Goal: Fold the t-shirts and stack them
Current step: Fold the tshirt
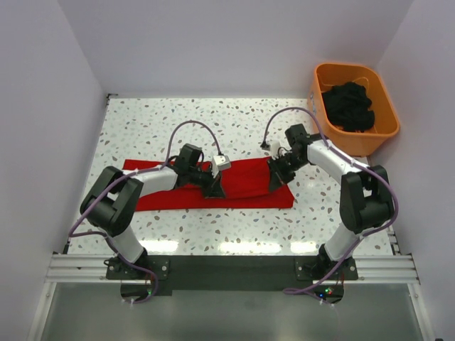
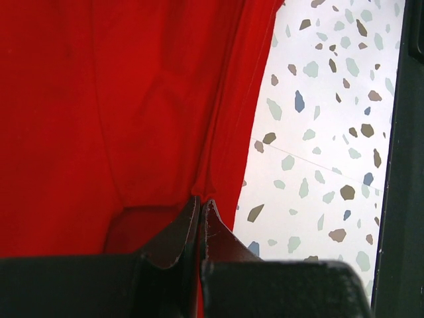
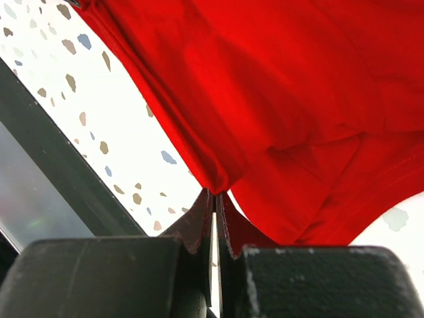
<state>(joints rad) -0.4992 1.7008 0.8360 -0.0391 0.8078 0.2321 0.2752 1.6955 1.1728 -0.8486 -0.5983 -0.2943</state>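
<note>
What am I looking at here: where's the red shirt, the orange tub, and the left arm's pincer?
red t-shirt (image 1: pixel 245 186), top view, the flat middle of the cloth.
orange tub (image 1: pixel 373 138), top view, its near outer wall.
left gripper (image 2: pixel 201 201), left wrist view, where its fingertips pinch the shirt's fold.

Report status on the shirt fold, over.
Left gripper, jaws shut on red t-shirt. Right gripper, same. Shirt a long strip on table. Path clear; orange tub far right.
</note>
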